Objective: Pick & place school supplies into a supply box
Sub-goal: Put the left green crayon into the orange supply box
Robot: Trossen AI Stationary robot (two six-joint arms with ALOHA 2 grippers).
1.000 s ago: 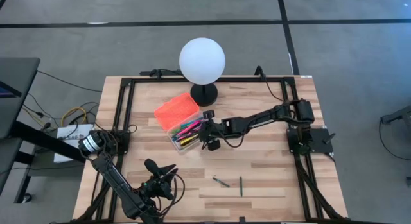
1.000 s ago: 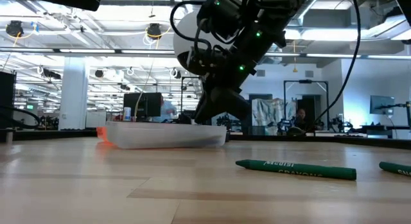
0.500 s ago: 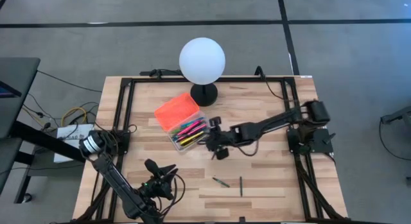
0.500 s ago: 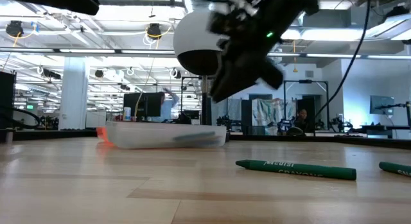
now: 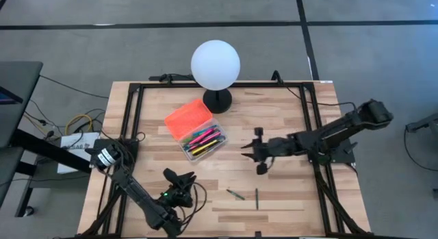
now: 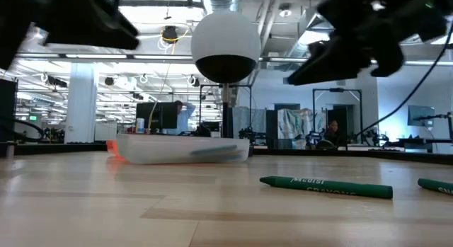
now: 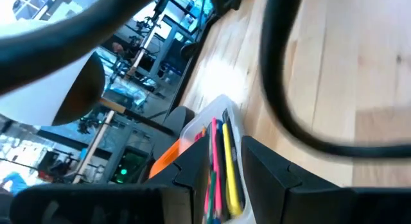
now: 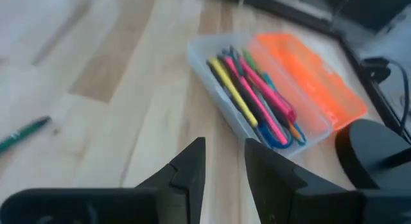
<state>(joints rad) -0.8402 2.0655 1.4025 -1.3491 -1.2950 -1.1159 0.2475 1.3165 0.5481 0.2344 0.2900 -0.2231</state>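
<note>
The supply box [image 5: 195, 129] lies open at the table's middle, its orange lid [image 8: 308, 70] flat beside the clear body [image 8: 237, 89], which holds several pens in pink, yellow, black and green. Two dark green crayons [image 5: 236, 194] [image 5: 257, 198] lie flat on the wood near the front edge; one shows up close in the low view [image 6: 325, 187]. My right gripper [image 5: 257, 155] [image 8: 225, 163] hovers open, nothing between its fingers, right of the box. My left gripper [image 5: 179, 183] [image 7: 218, 179] stands open near the front left, pointing toward the box.
A white globe lamp [image 5: 215, 64] on a black foot [image 5: 217, 100] stands just behind the box. A black frame [image 5: 137, 116] borders the table's sides. Bare wood [image 5: 287, 191] lies right of the crayons.
My right gripper has drawn back from the box's near end toward the table's right edge, rising a little and turning. My left gripper has shifted slightly toward the table's right and sunk a little. Box and crayons have kept still.
</note>
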